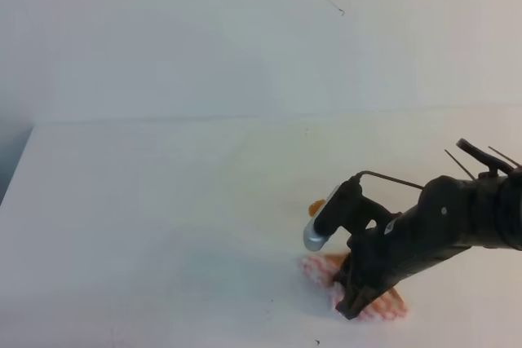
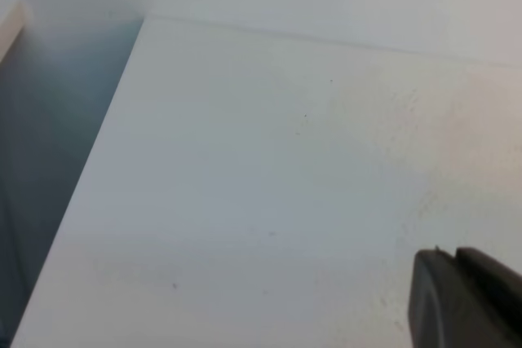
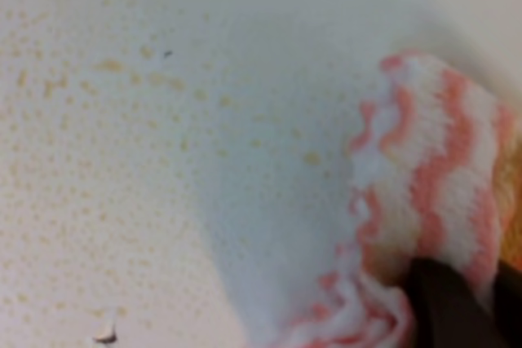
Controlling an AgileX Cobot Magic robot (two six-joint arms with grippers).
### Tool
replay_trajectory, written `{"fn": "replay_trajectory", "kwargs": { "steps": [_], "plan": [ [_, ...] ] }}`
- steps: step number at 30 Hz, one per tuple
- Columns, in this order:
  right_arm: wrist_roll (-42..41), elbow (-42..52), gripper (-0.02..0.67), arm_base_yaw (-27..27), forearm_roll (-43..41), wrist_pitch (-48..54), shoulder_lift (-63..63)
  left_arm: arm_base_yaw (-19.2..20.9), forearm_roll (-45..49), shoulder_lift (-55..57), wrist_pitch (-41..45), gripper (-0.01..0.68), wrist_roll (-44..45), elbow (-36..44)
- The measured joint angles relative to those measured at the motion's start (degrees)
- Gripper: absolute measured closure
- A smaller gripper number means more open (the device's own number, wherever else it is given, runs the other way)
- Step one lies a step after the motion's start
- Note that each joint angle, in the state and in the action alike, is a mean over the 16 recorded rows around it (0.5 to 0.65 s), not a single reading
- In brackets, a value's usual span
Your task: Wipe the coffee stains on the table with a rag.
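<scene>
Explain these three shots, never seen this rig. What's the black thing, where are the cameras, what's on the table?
It is a two-armed robot with a camera above and one on each wrist.

The high view looks down on the white table. The black shape is the right arm, and its gripper presses down on the rag, a small cloth with pink and white wavy stripes. Just behind the arm sits the coffee stain, a small amber blotch, partly hidden.

The right wrist view is the close-up from that arm: the rag fills the right side, two dark fingertips sit on it at the bottom, and faint tan speckles dot the table to the left. Whether the fingers pinch the cloth or only press on it, I cannot tell.

The left wrist view shows bare table and a dark corner of the left gripper, holding nothing that I can see.
</scene>
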Motion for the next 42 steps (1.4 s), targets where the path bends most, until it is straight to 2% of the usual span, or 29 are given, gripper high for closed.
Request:
{"fn": "replay_trajectory", "kwargs": {
  "steps": [3,6,14,20,27,37,42],
  "plan": [
    [2.0,-2.3,0.580,-1.6,-0.9,0.4,-0.4,0.0,0.0,0.2,0.0,0.674,0.0,0.0],
    [4.7,-5.4,0.608,-4.3,-2.3,1.3,-0.2,0.0,0.0,0.3,0.0,0.674,0.0,0.2],
    [14.9,-15.2,0.617,-12.4,-10.7,5.7,4.2,0.0,0.0,0.6,0.0,0.674,0.0,0.2],
    [22.4,-20.5,0.617,-14.2,-18.4,9.7,9.2,0.0,0.0,0.5,0.0,0.674,0.0,0.2],
    [27.8,-24.0,0.617,-8.9,-23.5,10.9,12.9,0.0,0.0,0.4,-0.1,0.674,0.0,0.2],
    [31.3,-30.6,0.618,4.0,-23.3,11.3,16.1,0.0,0.0,0.7,-0.2,0.674,0.0,0.3],
    [32.6,-33.6,0.618,7.4,-25.1,13.0,17.4,0.0,0.0,0.7,-0.1,0.674,0.0,0.2]
  ]
}}
